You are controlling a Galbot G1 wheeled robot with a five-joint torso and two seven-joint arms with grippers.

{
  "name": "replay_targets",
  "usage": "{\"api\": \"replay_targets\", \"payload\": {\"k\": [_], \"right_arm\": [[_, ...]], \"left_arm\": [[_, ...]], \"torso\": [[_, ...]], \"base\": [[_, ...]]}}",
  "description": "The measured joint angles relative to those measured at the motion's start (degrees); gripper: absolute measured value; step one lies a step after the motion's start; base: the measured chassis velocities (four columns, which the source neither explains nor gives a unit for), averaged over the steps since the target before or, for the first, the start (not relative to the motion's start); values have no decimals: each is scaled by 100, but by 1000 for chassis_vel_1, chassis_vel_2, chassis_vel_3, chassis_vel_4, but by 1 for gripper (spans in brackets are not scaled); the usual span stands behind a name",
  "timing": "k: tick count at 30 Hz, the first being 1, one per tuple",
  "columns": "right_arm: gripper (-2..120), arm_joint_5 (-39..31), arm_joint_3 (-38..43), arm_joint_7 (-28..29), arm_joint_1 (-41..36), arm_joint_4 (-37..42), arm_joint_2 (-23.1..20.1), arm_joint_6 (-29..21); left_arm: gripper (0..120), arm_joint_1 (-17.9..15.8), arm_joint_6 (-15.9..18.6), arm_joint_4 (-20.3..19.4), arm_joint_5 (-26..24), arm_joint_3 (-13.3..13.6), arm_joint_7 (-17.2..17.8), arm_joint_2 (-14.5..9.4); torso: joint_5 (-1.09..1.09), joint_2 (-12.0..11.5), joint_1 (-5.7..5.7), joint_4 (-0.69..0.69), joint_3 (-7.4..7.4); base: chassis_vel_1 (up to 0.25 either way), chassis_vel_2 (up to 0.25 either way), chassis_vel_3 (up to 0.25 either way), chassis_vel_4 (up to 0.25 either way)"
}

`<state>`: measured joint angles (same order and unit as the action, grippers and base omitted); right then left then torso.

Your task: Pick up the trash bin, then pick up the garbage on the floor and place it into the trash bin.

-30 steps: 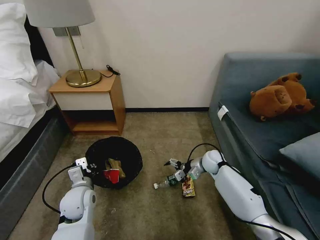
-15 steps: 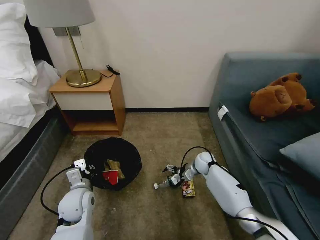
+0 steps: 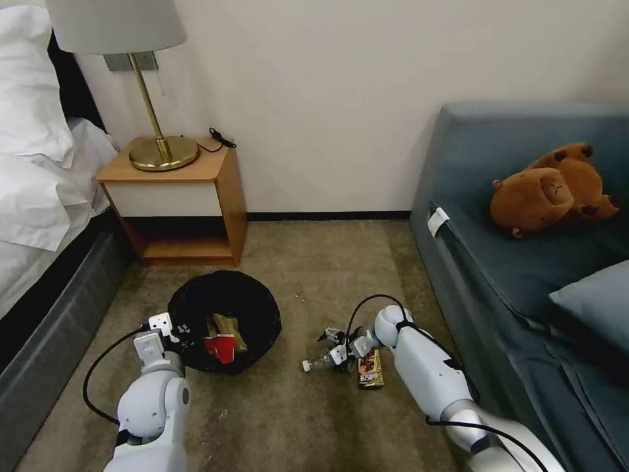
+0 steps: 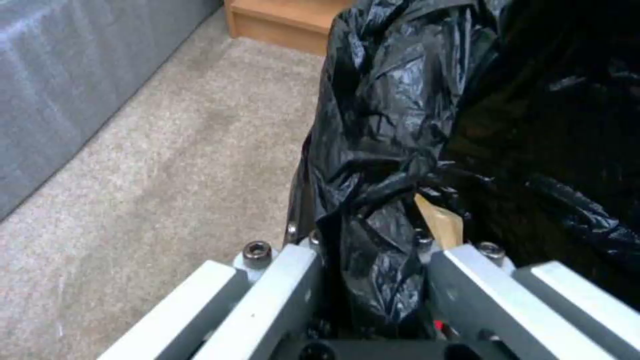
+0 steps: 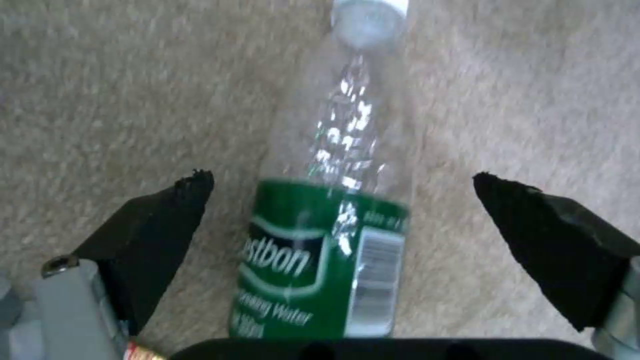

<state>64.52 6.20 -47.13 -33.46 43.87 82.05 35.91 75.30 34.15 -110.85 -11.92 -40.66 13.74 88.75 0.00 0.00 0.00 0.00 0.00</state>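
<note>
Right arm is folding in and dropping: elbow is sliding left and toward the robot, now sitting closer over the snack wrapper. Right gripper is coming down and left from above the bottle, now at carpet level with its fingers spread either side of the green label, not touching it. Left arm is shifting slightly, and the bin it's clamping by the bag rim is wobbling a little left then back right, contents riding along.
</note>
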Motion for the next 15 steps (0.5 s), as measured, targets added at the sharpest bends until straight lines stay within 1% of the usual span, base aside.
{"api": "replay_targets", "payload": {"k": [7,15], "right_arm": [[100,28,40,202,12,-254,-26,-116],[100,46,102,364,48,-494,69,-179]], "left_arm": [[3,-25,-42,71,-7,-20,-4,6],[3,-34,-43,75,-8,-17,-7,2]], "torso": [[0,0,0,0,0],[0,0,0,0,0]], "base": [[0,0,0,0],[0,0,0,0]]}}
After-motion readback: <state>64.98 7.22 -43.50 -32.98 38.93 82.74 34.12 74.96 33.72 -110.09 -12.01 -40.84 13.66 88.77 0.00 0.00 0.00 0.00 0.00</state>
